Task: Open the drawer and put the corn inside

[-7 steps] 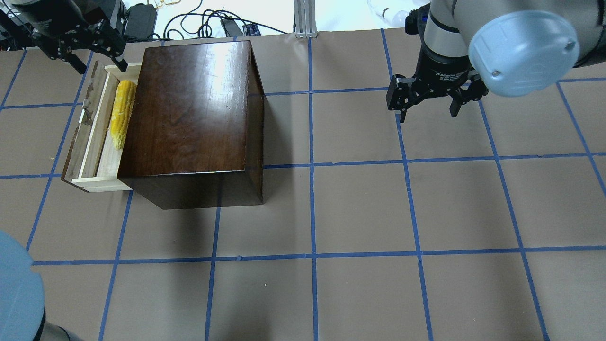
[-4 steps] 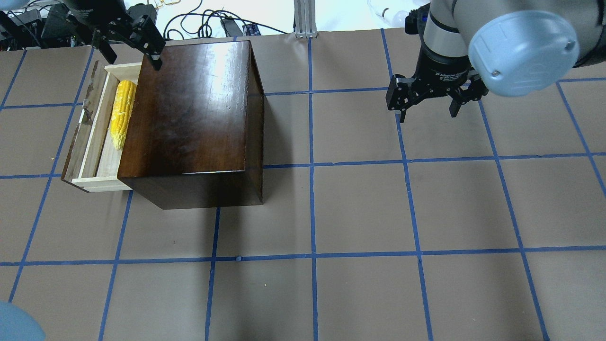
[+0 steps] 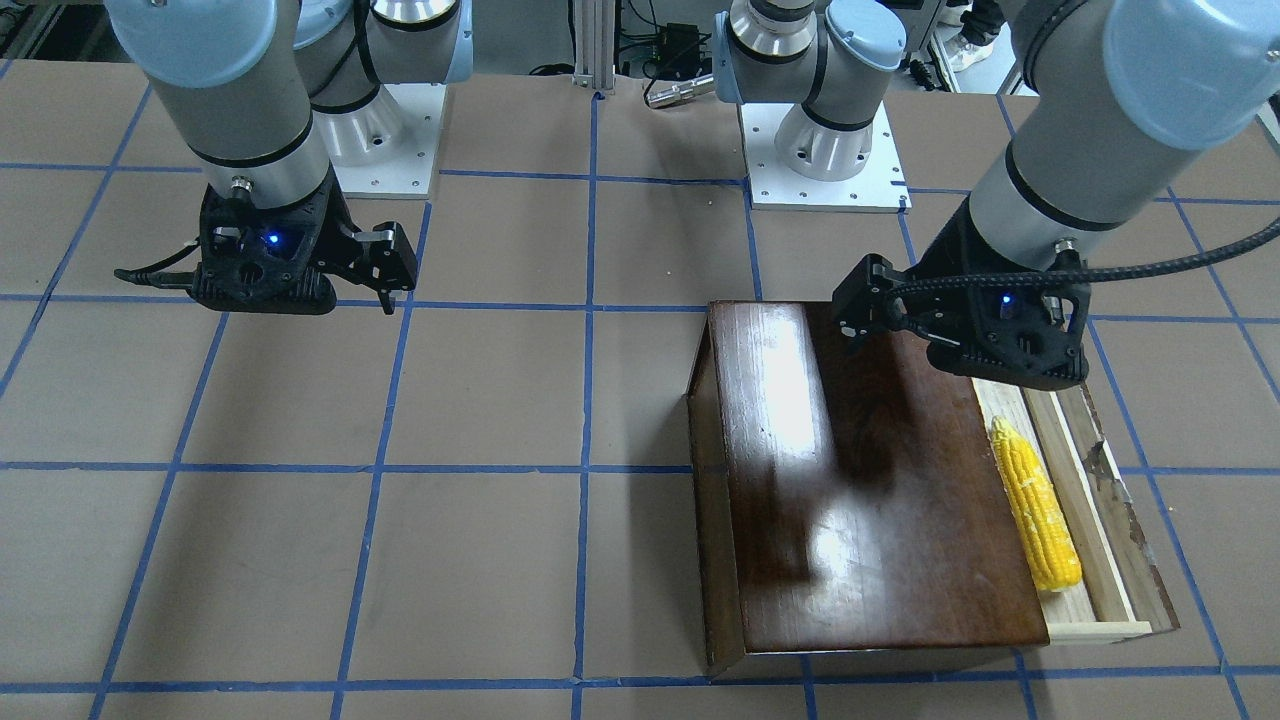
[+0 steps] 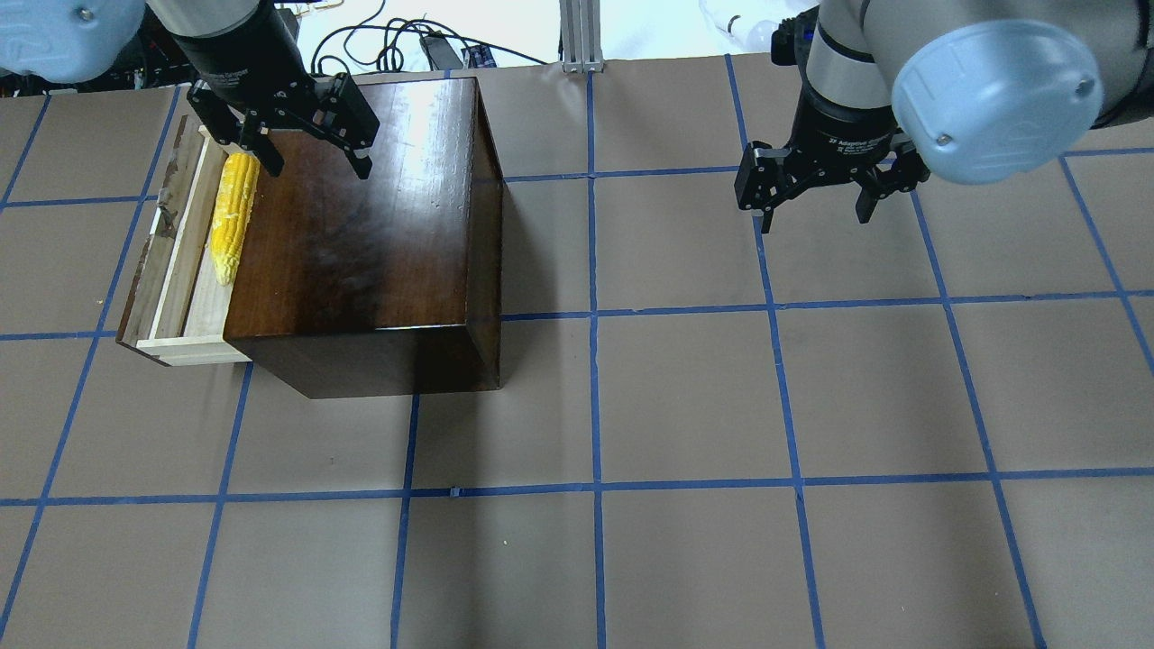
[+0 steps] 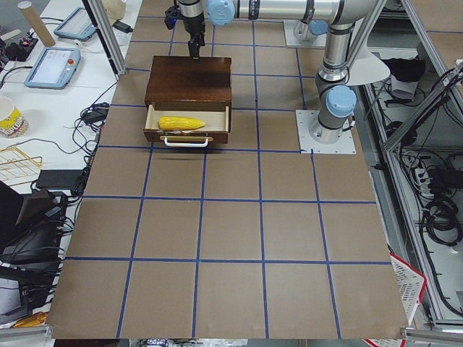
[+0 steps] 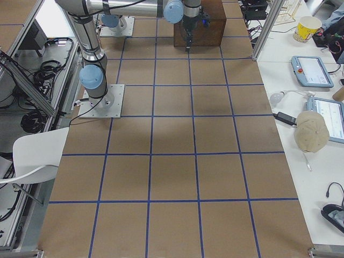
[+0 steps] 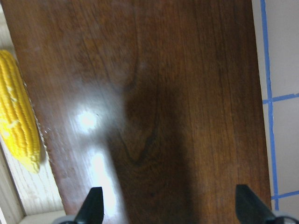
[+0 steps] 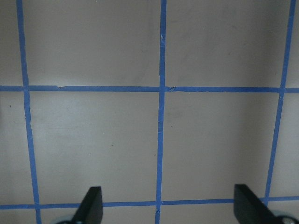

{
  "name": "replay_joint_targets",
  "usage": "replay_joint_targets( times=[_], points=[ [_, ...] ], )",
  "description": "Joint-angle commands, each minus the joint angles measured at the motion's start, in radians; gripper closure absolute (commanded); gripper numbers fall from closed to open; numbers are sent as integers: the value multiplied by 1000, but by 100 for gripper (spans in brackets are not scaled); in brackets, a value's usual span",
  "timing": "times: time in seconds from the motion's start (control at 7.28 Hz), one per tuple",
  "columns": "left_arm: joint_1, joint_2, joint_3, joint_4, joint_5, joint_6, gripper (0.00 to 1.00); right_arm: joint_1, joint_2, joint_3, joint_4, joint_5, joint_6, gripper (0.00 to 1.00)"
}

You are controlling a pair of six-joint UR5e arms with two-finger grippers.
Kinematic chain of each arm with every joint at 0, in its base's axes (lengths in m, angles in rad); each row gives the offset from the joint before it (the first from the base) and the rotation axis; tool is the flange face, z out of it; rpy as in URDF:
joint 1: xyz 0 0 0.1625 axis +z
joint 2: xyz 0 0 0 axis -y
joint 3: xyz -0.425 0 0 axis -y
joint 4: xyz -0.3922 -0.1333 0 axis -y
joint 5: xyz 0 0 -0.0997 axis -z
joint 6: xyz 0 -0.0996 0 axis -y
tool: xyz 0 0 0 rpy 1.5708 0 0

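The dark brown box (image 4: 361, 225) stands at the table's far left. Its drawer (image 4: 176, 270) is pulled out to the left. The yellow corn (image 4: 232, 216) lies lengthwise inside the drawer, apart from both grippers. It also shows in the front view (image 3: 1035, 505), the left side view (image 5: 181, 123) and the left wrist view (image 7: 18, 112). My left gripper (image 4: 315, 167) is open and empty, hovering over the box top (image 7: 163, 93). My right gripper (image 4: 816, 219) is open and empty above bare table at the far right.
The drawer front carries a pale handle (image 5: 187, 142). The brown table surface (image 4: 685, 397) has a blue tape grid. Cables and an aluminium post (image 4: 577, 36) lie beyond the far edge. Both arm bases (image 3: 820, 150) stand on the robot's side.
My left gripper has moved from beyond the drawer's far corner, rightward and nearer, to above the box top. The corn, drawer and right arm have not moved.
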Motion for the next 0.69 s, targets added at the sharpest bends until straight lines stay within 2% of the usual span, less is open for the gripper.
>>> replay_joint_targets(
  times=[0.0,0.55],
  points=[
    [-19,58,-81,14,9,-37,0,0,0,0,0,-1,0,0],
    [-22,124,-190,61,44,-120,0,0,0,0,0,-1,0,0]
  ],
)
